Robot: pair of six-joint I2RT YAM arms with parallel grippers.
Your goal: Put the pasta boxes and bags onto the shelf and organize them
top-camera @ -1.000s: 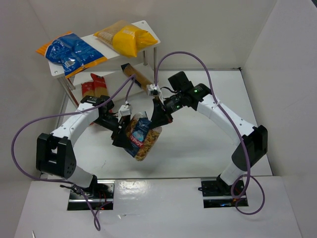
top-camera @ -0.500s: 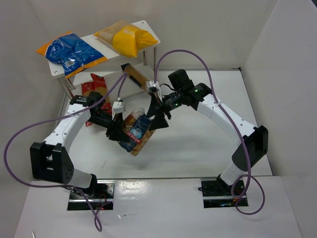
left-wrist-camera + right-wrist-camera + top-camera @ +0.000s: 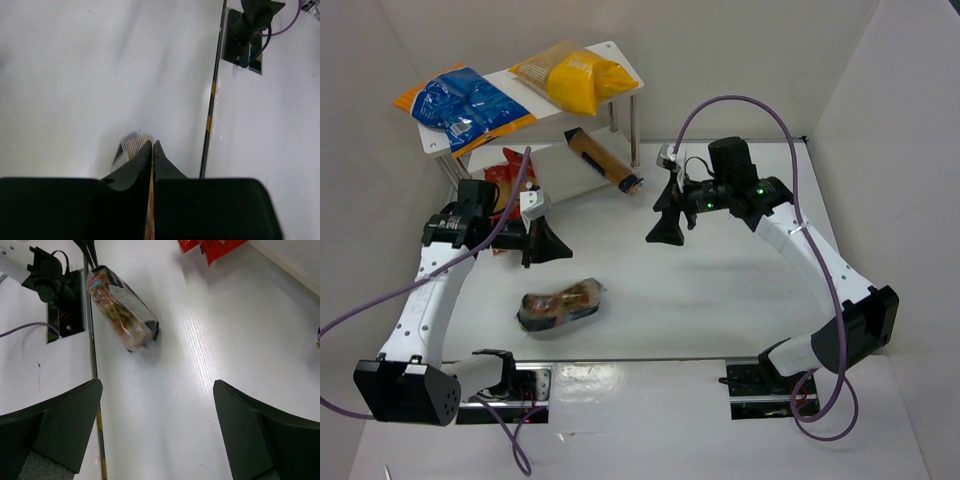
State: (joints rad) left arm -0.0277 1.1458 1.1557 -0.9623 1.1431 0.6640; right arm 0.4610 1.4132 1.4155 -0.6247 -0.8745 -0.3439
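Note:
The clear bag of short pasta lies on its side on the table, held by nobody; it also shows in the right wrist view as bag. My left gripper hovers above and behind it, shut with nothing held; past its tips a corner of the bag shows. My right gripper is open and empty, well right of the bag. On the shelf the top board carries the blue-and-orange bag and the yellow bag. The long tan box lies on the lower board. The red spaghetti packs sit at the shelf's left foot.
White walls close in on the left, back and right. The arm mounts stand along the near edge, marked by a yellow-black strip. Purple cables loop above both arms.
The pasta bag, held up between both grippers before, has dropped to the table. The right gripper opened and pulled back right. The left gripper closed and drew back left.

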